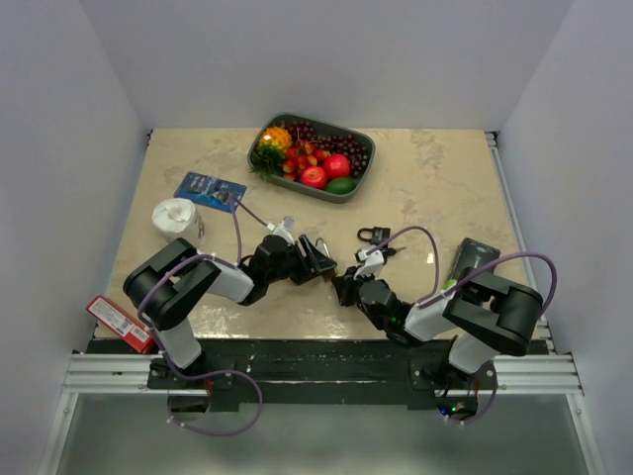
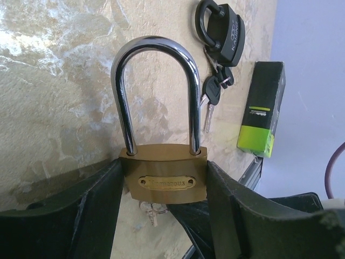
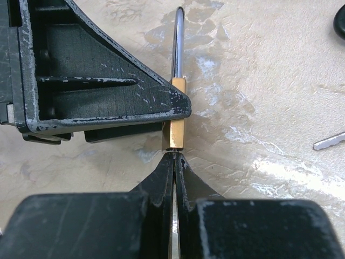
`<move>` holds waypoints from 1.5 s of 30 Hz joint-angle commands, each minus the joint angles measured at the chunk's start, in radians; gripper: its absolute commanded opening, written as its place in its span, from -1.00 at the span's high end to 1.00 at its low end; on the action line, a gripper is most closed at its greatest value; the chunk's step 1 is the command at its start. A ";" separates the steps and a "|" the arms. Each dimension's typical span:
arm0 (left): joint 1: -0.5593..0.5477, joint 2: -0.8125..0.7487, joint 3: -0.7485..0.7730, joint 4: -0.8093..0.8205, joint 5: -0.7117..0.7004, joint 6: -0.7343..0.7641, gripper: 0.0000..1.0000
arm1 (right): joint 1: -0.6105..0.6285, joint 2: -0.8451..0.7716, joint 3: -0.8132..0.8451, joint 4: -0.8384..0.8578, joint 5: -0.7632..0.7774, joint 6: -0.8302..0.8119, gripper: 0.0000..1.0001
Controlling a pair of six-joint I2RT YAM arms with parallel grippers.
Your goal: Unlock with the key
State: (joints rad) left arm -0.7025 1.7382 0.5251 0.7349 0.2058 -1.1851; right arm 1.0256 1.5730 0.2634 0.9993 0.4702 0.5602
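Observation:
My left gripper (image 1: 318, 259) is shut on the brass padlock (image 2: 164, 175), with its fingers (image 2: 91, 216) clamping both sides of the body. The steel shackle (image 2: 156, 48) points away and sits seated in the body. My right gripper (image 3: 175, 157) is shut, its tips pressed against the bottom of the padlock (image 3: 175, 127). It pinches a thin key, which is mostly hidden between the fingers. A key ring with small keys (image 2: 151, 208) hangs under the padlock. In the top view the two grippers meet near the table's front middle, with the right gripper (image 1: 344, 287) below the left one.
A black padlock (image 1: 374, 236) with keys (image 2: 213, 97) lies behind the grippers. A black and green box (image 1: 473, 259) lies at the right. A fruit tray (image 1: 358, 183) is at the back. A blue packet (image 1: 210, 191) and a white roll (image 1: 176, 218) are at the left, and a red box (image 1: 121, 322) at the front left edge.

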 commanded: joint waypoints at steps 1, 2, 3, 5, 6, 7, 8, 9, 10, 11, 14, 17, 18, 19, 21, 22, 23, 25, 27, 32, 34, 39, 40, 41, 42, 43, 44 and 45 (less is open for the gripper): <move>-0.018 -0.028 0.001 -0.067 0.081 0.090 1.00 | -0.032 -0.040 0.020 0.090 0.053 0.036 1.00; -0.018 -0.034 0.004 -0.078 0.080 0.106 1.00 | -0.035 -0.056 0.013 0.085 0.048 0.056 1.00; -0.020 -0.038 0.006 -0.080 0.078 0.116 1.00 | -0.042 -0.065 0.005 0.085 0.042 0.069 1.00; -0.018 -0.043 0.015 -0.098 0.076 0.137 1.00 | -0.053 -0.086 -0.012 0.079 0.012 0.099 1.00; -0.018 -0.045 0.013 -0.101 0.076 0.142 1.00 | -0.065 -0.091 -0.012 0.073 -0.001 0.109 1.00; -0.018 -0.045 0.015 -0.100 0.076 0.147 1.00 | -0.070 -0.094 -0.010 0.067 -0.013 0.115 1.00; -0.018 -0.048 0.012 -0.100 0.079 0.156 1.00 | -0.074 -0.094 -0.010 0.059 -0.039 0.128 1.00; -0.020 -0.049 0.013 -0.100 0.081 0.160 1.00 | -0.087 -0.093 -0.012 0.059 -0.051 0.138 1.00; -0.018 -0.051 0.010 -0.101 0.081 0.163 1.00 | -0.096 -0.090 -0.019 0.064 -0.065 0.147 1.00; -0.018 -0.057 0.009 -0.103 0.081 0.171 1.00 | -0.105 -0.085 -0.026 0.080 -0.091 0.165 1.00; -0.017 -0.072 0.004 -0.104 0.084 0.188 1.00 | -0.159 -0.062 -0.061 0.146 -0.148 0.210 1.00; -0.017 -0.083 0.004 -0.098 0.087 0.206 1.00 | -0.203 -0.031 -0.098 0.228 -0.211 0.233 1.00; -0.017 -0.085 0.004 -0.094 0.092 0.211 1.00 | -0.216 -0.027 -0.102 0.235 -0.225 0.236 1.00; -0.017 -0.089 0.004 -0.089 0.095 0.214 1.00 | -0.219 -0.016 -0.107 0.243 -0.234 0.240 1.00; -0.017 -0.091 0.001 -0.080 0.106 0.225 1.00 | -0.229 -0.005 -0.110 0.280 -0.261 0.244 1.00; -0.017 -0.094 0.000 -0.078 0.109 0.226 1.00 | -0.234 0.005 -0.112 0.292 -0.272 0.244 1.00; -0.017 -0.092 -0.002 -0.078 0.115 0.235 1.00 | -0.240 0.010 -0.113 0.317 -0.281 0.244 1.00; -0.018 -0.094 -0.005 -0.077 0.118 0.242 1.00 | -0.246 0.027 -0.112 0.334 -0.307 0.248 1.00; -0.018 -0.094 -0.007 -0.072 0.124 0.249 1.00 | -0.256 0.039 -0.113 0.361 -0.324 0.253 1.00; -0.017 -0.097 -0.028 -0.035 0.145 0.255 1.00 | -0.280 0.082 -0.128 0.442 -0.370 0.279 1.00; -0.017 -0.100 -0.030 -0.034 0.147 0.262 1.00 | -0.286 0.096 -0.133 0.458 -0.380 0.282 1.00; -0.018 -0.101 -0.030 -0.028 0.164 0.275 1.00 | -0.300 0.131 -0.135 0.499 -0.404 0.288 1.00; -0.018 -0.098 -0.030 -0.026 0.165 0.275 1.00 | -0.303 0.136 -0.135 0.507 -0.407 0.291 1.00; -0.018 -0.098 -0.033 -0.025 0.168 0.278 1.00 | -0.303 0.139 -0.135 0.519 -0.410 0.293 1.00; -0.018 -0.097 -0.033 -0.020 0.168 0.280 1.00 | -0.306 0.145 -0.135 0.525 -0.416 0.294 1.00; -0.018 -0.097 -0.036 -0.019 0.170 0.280 1.00 | -0.308 0.150 -0.135 0.533 -0.418 0.294 1.00; -0.018 -0.095 -0.036 -0.017 0.167 0.280 1.00 | -0.308 0.150 -0.135 0.533 -0.418 0.288 1.00; -0.018 -0.095 -0.037 -0.017 0.165 0.280 1.00 | -0.306 0.145 -0.133 0.529 -0.418 0.285 1.00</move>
State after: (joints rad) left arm -0.7116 1.6787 0.5117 0.6872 0.2878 -0.9718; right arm 0.7616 1.7138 0.1356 1.3090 -0.0593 0.8440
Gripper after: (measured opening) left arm 0.626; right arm 0.010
